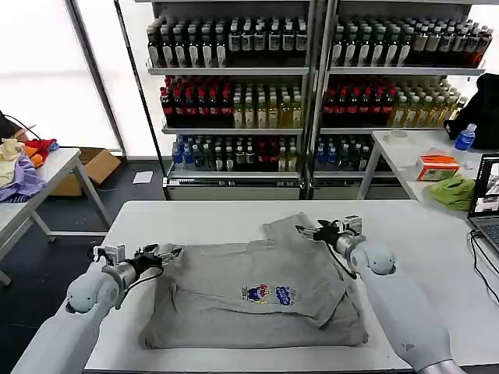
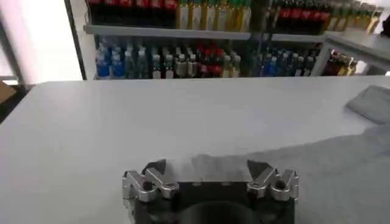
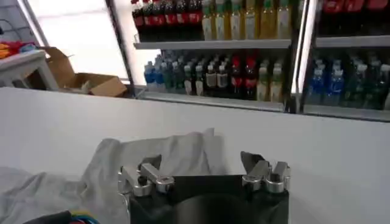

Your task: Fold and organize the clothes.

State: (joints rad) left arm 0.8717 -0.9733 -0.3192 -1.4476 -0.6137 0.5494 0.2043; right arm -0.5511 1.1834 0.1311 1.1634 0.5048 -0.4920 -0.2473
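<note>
Both arms flank the grey shirt (image 1: 257, 300) on the desk (image 1: 195, 214): left end effector (image 1: 161, 254) and right end effector (image 1: 309, 231), jaws apart, empty, seemingly poised at opposite edges to fold.

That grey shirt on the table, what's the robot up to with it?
It is folding a grey shirt that lies on the white table. The left tool sits at the shirt's left edge, the right tool over the sleeve at the far right. Both are open and hold nothing; the shirt is partly folded.
</note>
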